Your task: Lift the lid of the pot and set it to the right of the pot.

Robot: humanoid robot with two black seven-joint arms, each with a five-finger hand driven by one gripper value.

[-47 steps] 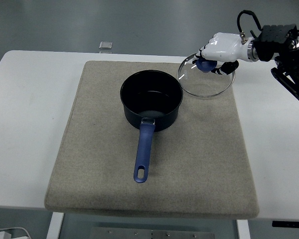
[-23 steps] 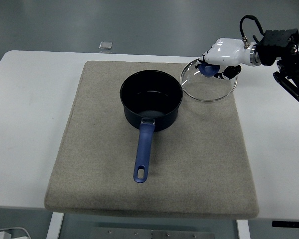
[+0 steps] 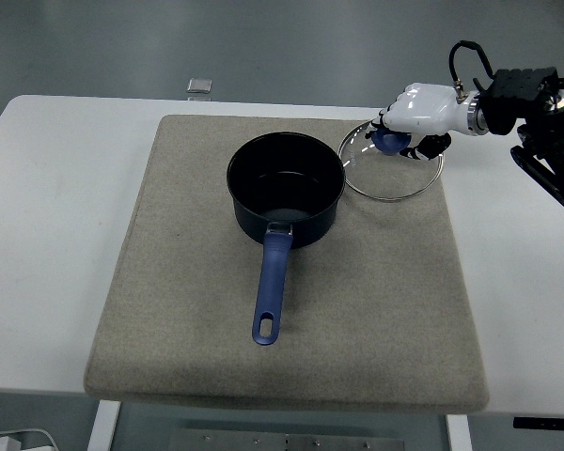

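- Your right hand [image 3: 421, 111] comes in from the right edge with its white fingers curled down and pinched around the blue knob [image 3: 389, 140] of the glass lid [image 3: 392, 165]; the hold looks firm, though the fingertips under the knob are partly hidden.
- Below and slightly to the left of that hand hangs the lid itself, a clear disc with a metal rim, tilted a little toward you. You cannot tell for sure whether its near edge is touching the grey mat [image 3: 169, 282] or just above it.
- To the hand's left sits the pot [image 3: 285, 188], open and dark inside. The lid's left edge is just beside the pot's right rim, possibly overlapping it in this view, so the clearance there is what your next move turns on.
- From the hand, the free mat lies downward and a little rightward. I judge that you should lower the lid there, away from the pot, not leftward.
- The pot's blue handle [image 3: 271, 291] runs from the pot toward the table's near edge, well left of the hand, so it is not in the lid's path.
- Your left hand is not in view, so the right one does this alone.
- As I read it, the lift is done and the set-down is nearly finished: level the lid, rest it flat, then loosen the fingers.
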